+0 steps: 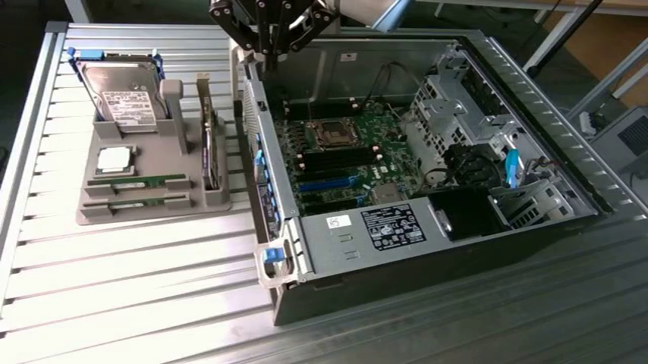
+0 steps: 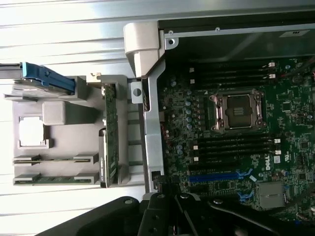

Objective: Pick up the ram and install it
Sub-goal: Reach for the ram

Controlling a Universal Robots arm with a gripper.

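Farthest from the claw (image 1: 269,54), off toward the exterior view's left and nearer the camera, a gray holder tray (image 1: 152,214) sits on the slatted metal table (image 1: 121,288). The tray carries a hard drive (image 1: 124,95) with blue rails and a square silver processor chip (image 1: 114,159). Below the chip are the ram stick (image 1: 136,182) and the second ram stick (image 1: 136,202). Both sticks stand on their long edges, side by side in their tray slots, well apart from the claw and untouched, so neither is installed yet. An upright expansion card (image 1: 209,148) stands on the tray edge on the claw's side, between the sticks and the computer case (image 1: 405,277). The claw itself hangs high above the far end of the case's tray-side wall. Its fingers are pressed together, pinching nothing and touching nothing. Below the claw and toward the exterior view's right, the case lies open with its green motherboard (image 1: 354,178) exposed. The processor socket (image 1: 332,134) is near the claw, and the black memory slots (image 1: 329,161) are just past it. The labelled gray power supply (image 1: 369,227) is farther out at the case's near end. A blue latch (image 1: 270,255) sits on the near corner.
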